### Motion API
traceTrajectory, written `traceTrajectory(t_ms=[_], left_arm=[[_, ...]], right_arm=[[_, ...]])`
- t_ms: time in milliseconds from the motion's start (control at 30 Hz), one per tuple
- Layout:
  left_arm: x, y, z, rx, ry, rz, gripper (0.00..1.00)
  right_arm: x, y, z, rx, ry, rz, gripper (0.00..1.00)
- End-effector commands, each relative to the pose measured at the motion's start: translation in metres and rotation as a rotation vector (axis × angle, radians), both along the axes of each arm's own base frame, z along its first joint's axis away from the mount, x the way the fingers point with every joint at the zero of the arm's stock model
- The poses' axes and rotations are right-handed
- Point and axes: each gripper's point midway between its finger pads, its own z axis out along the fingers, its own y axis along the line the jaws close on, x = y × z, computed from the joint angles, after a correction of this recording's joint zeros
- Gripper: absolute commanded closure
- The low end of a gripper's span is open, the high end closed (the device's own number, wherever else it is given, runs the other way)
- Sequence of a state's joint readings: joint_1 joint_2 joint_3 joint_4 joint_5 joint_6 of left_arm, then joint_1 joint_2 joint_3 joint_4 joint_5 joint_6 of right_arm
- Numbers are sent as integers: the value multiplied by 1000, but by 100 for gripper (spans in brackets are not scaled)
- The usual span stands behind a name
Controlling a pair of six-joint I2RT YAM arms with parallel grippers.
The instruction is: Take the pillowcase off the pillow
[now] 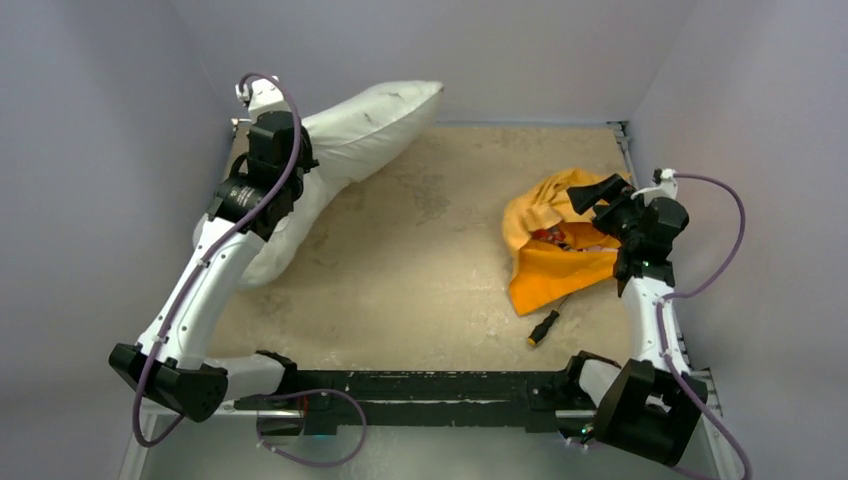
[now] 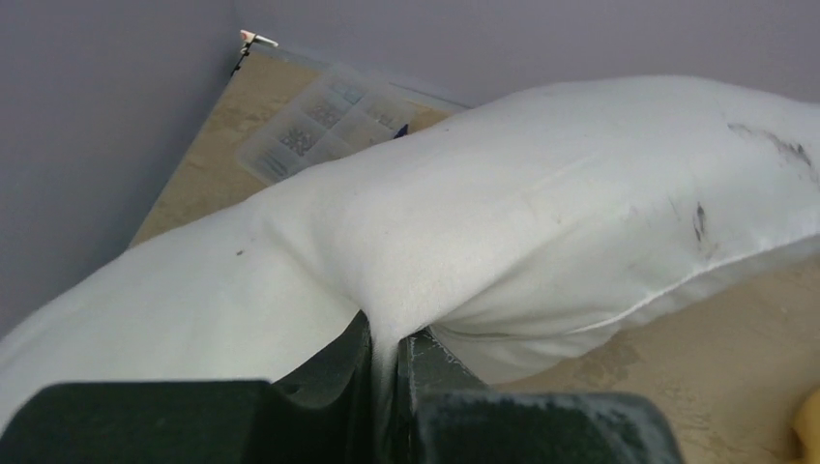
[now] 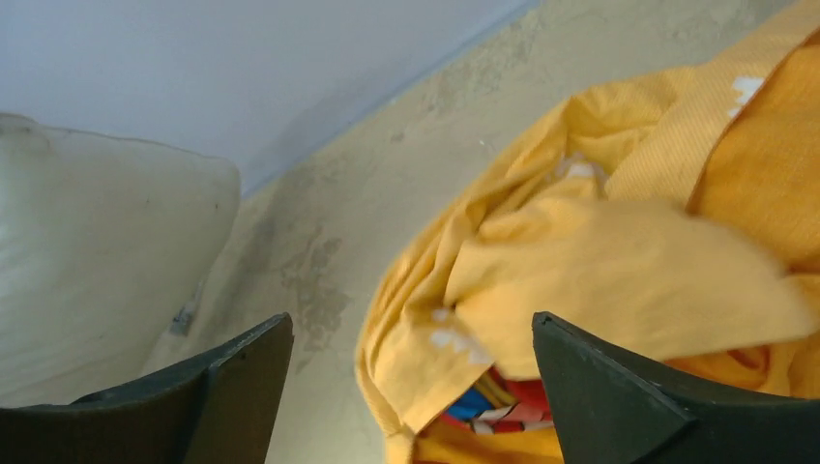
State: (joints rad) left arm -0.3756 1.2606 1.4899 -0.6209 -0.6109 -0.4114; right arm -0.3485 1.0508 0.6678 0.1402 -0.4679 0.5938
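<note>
**Pillow and case sitting on opposite sides of the table**

The left gripper (image 2: 387, 353) is pinched tight on a fold of the pillow (image 1: 350, 140), with white fabric squeezed up between the two fingers. The pillow runs along the far left of the table (image 1: 430, 270), and its plump end pokes up toward the back wall.

The pillowcase (image 1: 555, 265) is a crumpled orange-yellow heap over on the right, well apart from the pillow and not around any part of it. A bit of red and blue print shows in the folds.

The right gripper (image 3: 411, 333) hangs just over that heap with its fingers spread wide and nothing between them.

Other stuff: a screwdriver (image 1: 543, 328) lies right by the near edge of the cloth. A clear plastic box (image 2: 324, 121) sits in the far left corner behind the pillow, which partly hides it.
</note>
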Motion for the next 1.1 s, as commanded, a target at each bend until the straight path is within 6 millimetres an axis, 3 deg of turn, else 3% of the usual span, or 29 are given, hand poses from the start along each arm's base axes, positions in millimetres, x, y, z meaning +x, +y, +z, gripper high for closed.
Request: traceTrajectory(t_ms=[0, 100, 200, 300, 433, 567, 700, 833, 900, 933, 967, 1033, 1067], left_arm=[[-3, -15, 60, -159, -258, -69, 100], [-9, -21, 22, -154, -176, -96, 100], [-21, -28, -36, -138, -47, -124, 100], [-34, -49, -96, -154, 90, -190, 100], [-55, -91, -159, -175, 241, -271, 100], [-56, -122, -191, -280, 282, -343, 100], [-39, -148, -190, -342, 278, -393, 96], [-18, -177, -172, -385, 284, -453, 75], [-14, -183, -150, -394, 256, -478, 60], [-13, -181, -134, -392, 227, -484, 49], [-13, -178, -118, -385, 195, -484, 32], [-17, -163, -91, -356, 145, -474, 12], [-21, -152, -81, -346, 131, -464, 9]], right_arm=[[-11, 3, 79, -100, -222, 0, 1], [-27, 3, 120, -135, -301, -37, 1], [-45, 6, 156, -171, -369, -56, 1], [-65, 12, 184, -211, -435, -61, 1], [-89, 17, 205, -243, -486, -81, 1], [-115, 26, 220, -280, -534, -79, 1], [-155, 30, 261, -331, -651, -147, 1], [-188, 32, 300, -377, -737, -209, 1], [-191, 30, 305, -382, -741, -227, 1], [-191, 30, 304, -378, -732, -225, 1], [-192, 28, 303, -363, -725, -235, 1], [-196, 22, 301, -351, -723, -275, 1], [-200, 18, 300, -342, -723, -304, 1]])
